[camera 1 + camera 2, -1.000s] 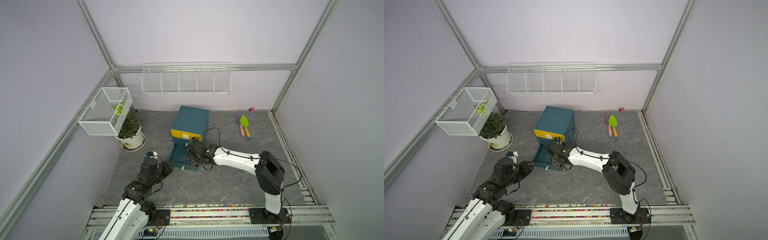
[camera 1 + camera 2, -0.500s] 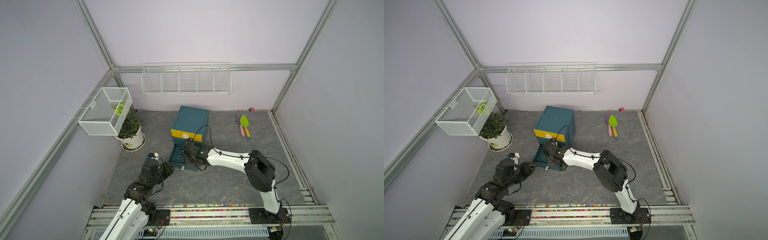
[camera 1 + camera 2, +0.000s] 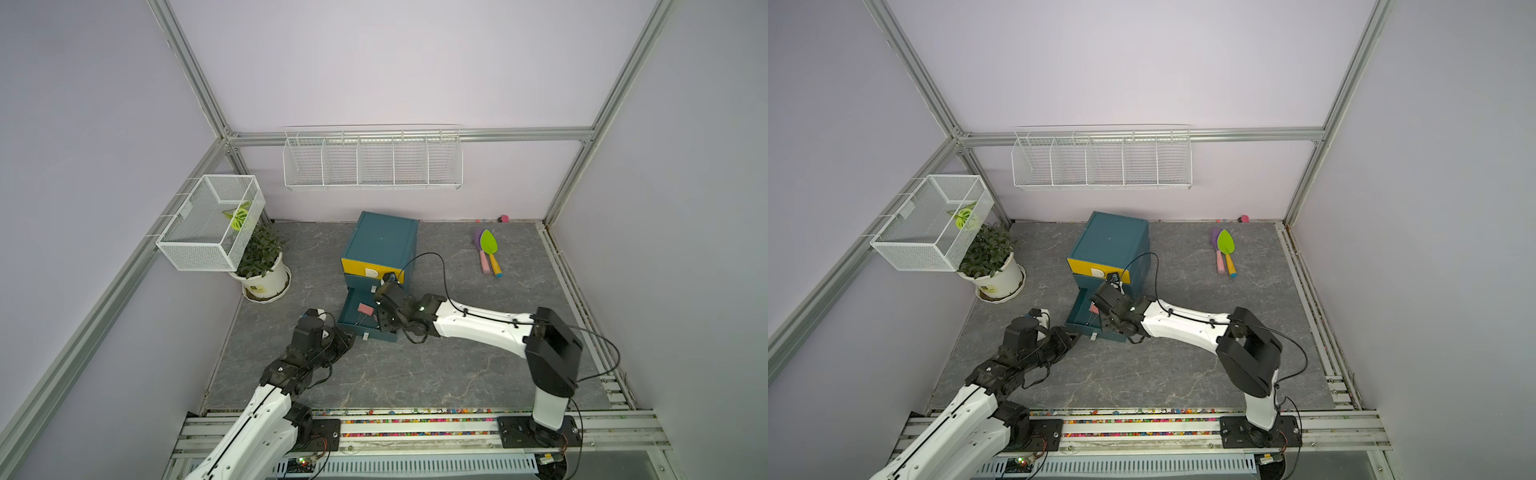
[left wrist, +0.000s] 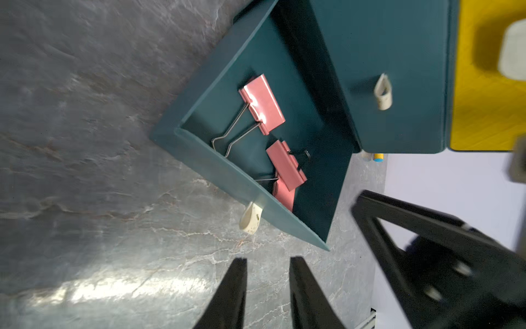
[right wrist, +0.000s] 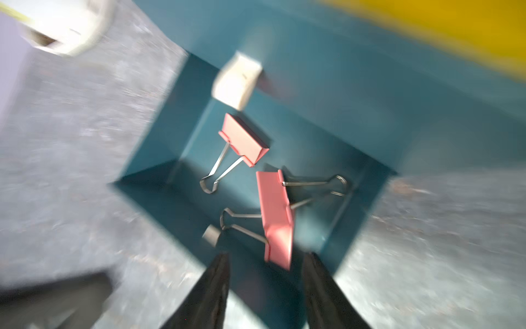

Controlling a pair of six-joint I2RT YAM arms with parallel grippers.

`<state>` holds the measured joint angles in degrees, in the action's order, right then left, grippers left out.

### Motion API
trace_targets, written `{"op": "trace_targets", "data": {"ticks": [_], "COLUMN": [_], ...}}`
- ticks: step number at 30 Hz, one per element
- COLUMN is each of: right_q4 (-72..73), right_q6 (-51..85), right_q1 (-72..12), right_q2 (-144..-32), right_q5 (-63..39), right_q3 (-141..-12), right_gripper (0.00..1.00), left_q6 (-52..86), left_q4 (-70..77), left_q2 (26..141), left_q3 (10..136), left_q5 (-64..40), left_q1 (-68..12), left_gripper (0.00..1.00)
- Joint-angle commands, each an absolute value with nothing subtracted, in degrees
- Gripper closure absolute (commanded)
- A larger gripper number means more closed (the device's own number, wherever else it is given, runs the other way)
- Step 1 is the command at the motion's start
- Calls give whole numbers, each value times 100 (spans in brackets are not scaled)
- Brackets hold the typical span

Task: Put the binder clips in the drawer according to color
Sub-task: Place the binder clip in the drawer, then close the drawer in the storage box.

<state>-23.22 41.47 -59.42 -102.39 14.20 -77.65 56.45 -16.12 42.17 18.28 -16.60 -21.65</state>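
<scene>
Teal cabinet [image 3: 380,243] stands on the grey table [image 3: 415,374] toward the back wall. Its yellow top drawer [image 3: 368,268] is shut. The middle drawer [image 4: 398,85] is also shut, with a white tab [image 4: 382,92] on its front. The bottom drawer [image 3: 353,326] stands out from the cabinet, open from above, with a white tab of its own [image 4: 250,219] on the front wall. Contents, from the left wrist view: three pink binder clips [image 4: 262,104], all on the drawer floor. The lone clip [image 3: 365,308] lies nearer the side facing the potted plant [image 3: 262,266], its silver wire handles pointing toward the drawer front. The overlapping pair [image 5: 273,199] lies just beside it, one across the other, with handles pointing opposite ways. In both top views the pair is mostly hidden under the right arm. The right tool [image 5: 267,254] hangs over the open drawer above the overlapping pair. Its fingers [image 5: 216,284] are spread with a clear gap. The picture is blurred, but neither finger appears to touch a clip and nothing is pinched. The left tool [image 4: 268,258] sits low over the table just in front of the drawer's front wall, apart from it. Its fingers [image 4: 236,287] are parted by a narrow gap with nothing between them. Two toy shovels [image 3: 488,253] lie well apart from the cabinet, toward the right rear corner.
</scene>
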Motion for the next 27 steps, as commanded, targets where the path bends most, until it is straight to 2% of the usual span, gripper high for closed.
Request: {"op": "trace_targets", "data": {"ticks": [1, 5, 15, 25, 27], "right_q4": [-2232, -2244, -2394, -2463, -2452], "right_q6": [4018, 4060, 4118, 4162, 4176], "right_q1": [-5968, -5970, -5756, -5649, -5643], "right_q2": [-9585, -8937, -8078, -7911, -7894], "right_q5": [1739, 1895, 2065, 2019, 2021], "right_q3": [-7307, -6807, -6209, -6091, -6060], "right_gripper": [54, 55, 55, 55, 55], "left_q6": [5872, 6186, 6768, 6964, 6984], "left_q4": [-938, -254, 883, 1218, 1265], "left_q2": [4575, 4800, 5716, 6069, 6089], "left_q3": [1618, 1373, 1179, 1222, 1238], "left_q5": [-1909, -1978, -2026, -1865, -1823], "left_q1": [-2186, -2215, -2413, -2432, -2438], "left_gripper": [63, 57, 58, 70, 77]}}
